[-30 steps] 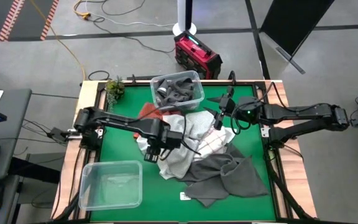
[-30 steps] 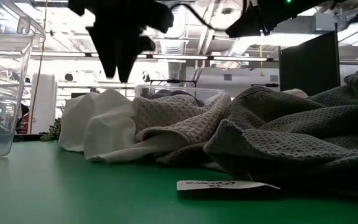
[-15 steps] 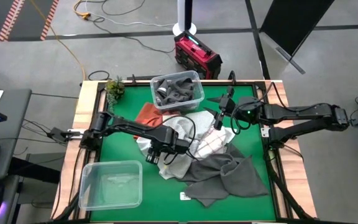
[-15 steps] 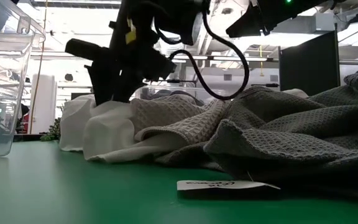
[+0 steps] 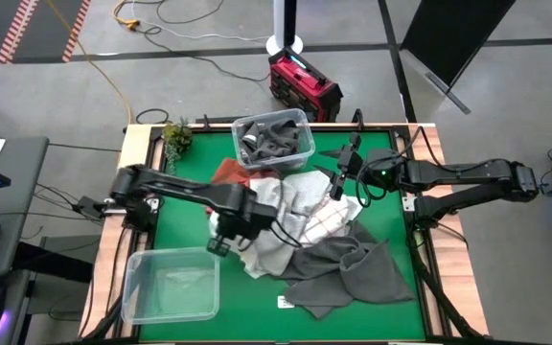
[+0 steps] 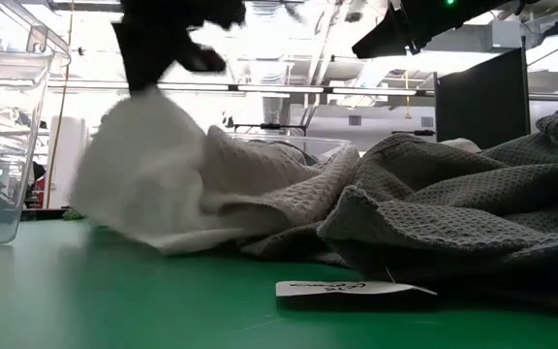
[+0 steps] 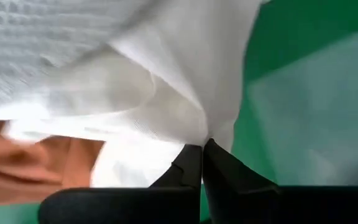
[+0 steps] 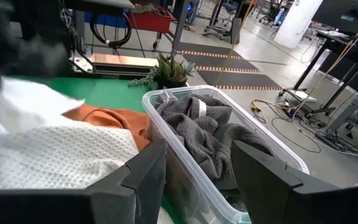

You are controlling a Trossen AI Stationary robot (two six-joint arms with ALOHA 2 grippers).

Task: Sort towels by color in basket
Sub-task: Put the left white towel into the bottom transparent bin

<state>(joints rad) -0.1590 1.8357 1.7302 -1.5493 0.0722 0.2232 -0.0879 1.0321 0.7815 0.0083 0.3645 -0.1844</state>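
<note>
An empty clear bin [image 5: 171,285] is seen at the near left of the green table [image 5: 185,182]. Just beside it the left gripper [image 5: 220,237] is clamped shut on a corner of the white towel [image 6: 139,170], which is lifted at that end while the rest trails into the pile [image 5: 305,225] at the table's middle. An orange towel [image 5: 226,172] lies at the pile's far edge, and grey towels [image 5: 348,268] spread to the near right. A second bin [image 5: 274,140] at the far side holds dark grey cloths. The right gripper [image 5: 338,182] hangs over the pile's right side with fingers apart, holding nothing.

The thin pinch could slip as the towel is pulled. A neighbouring waffle cloth could likely be dragged along, mixing colours in the bin.

A small plant stands on the table's far left corner; beyond the table, a red case [image 5: 303,84] and cables on grey floor are seen.
</note>
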